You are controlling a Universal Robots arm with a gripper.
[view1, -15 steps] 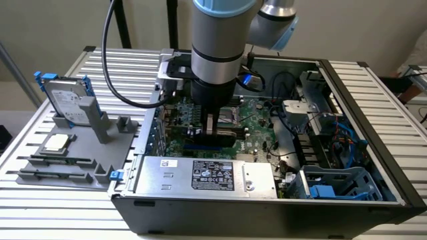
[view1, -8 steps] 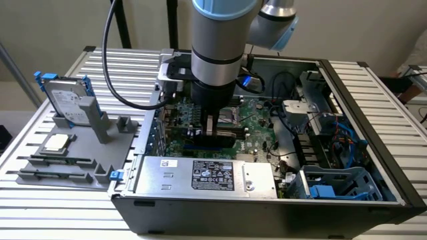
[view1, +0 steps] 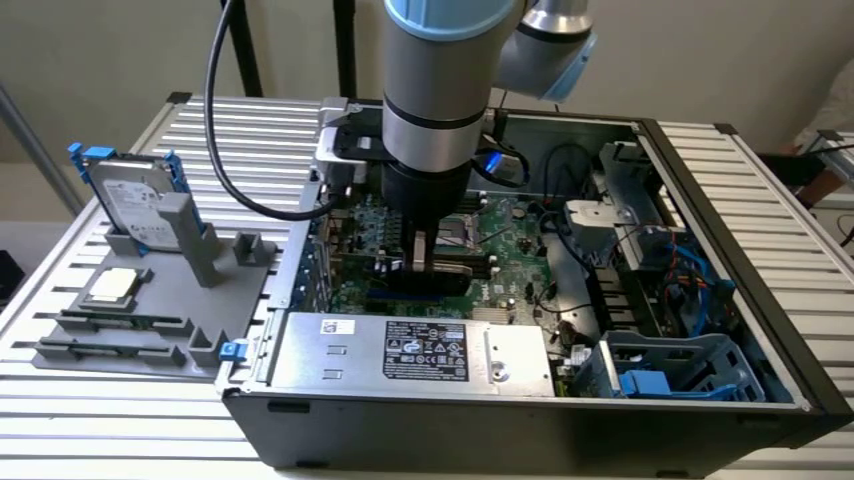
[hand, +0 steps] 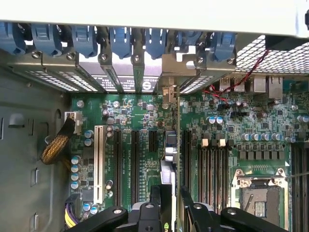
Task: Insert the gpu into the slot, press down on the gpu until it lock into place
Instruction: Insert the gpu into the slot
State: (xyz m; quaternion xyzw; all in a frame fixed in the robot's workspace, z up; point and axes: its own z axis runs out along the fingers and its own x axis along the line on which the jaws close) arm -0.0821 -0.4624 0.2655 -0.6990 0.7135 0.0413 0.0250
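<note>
**Graphics card [view1: 467,272] on edge over the blue slot [view1: 400,297], arm plumb above it**

From where I stand the card looks light, thin and stiff, but I'd call it delicate. It would not take twisting, so the place to hold or push is its long top edge, square on, away from the silvery end bracket. It stands upright inside the open computer case [view1: 534,430] on the counter [view1: 120,430], right over the slot. I can't tell whether it is fully seated. The arm drops straight down into the case with its wrist pointing at the circuit board [hand: 125,111]. The pincer [view1: 427,262] has its fingers [hand: 154,195] closed, one on each side of the card's top edge, clamping it.
</note>
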